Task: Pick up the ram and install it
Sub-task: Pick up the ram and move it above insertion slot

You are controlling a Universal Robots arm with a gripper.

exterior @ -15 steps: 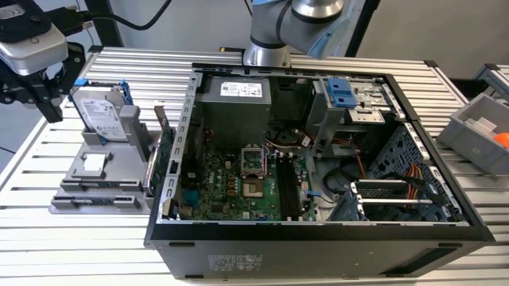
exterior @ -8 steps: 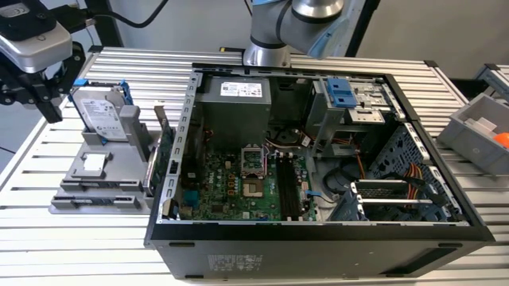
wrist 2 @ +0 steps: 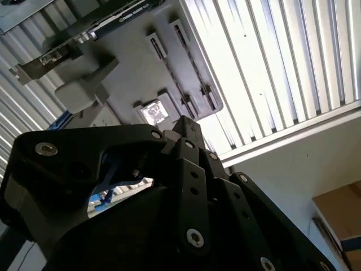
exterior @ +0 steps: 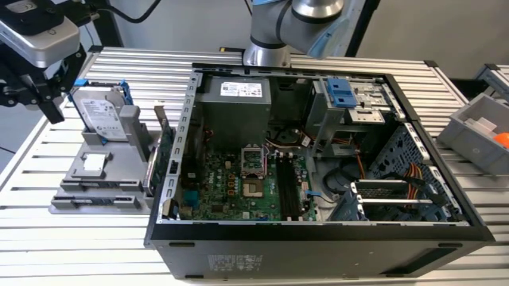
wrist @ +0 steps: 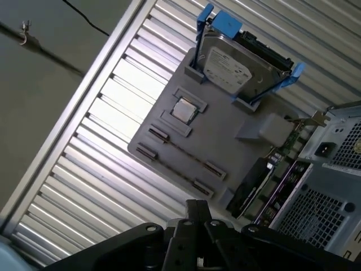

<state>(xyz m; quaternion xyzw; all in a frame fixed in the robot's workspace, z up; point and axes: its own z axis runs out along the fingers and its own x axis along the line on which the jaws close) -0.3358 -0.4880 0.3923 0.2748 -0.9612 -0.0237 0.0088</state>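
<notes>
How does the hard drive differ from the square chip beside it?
The hard drive stands upright; the square chip lies flat. The drive is far larger than the chip. The drive has a blue frame; the chip none. Both are silvery, on the grey holder.

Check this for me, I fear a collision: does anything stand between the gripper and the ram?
Nothing visible does. The gripper hangs at the exterior view's left of the hard drive; the ram lies edge-up in the gray holder's slots, open from above.
</notes>
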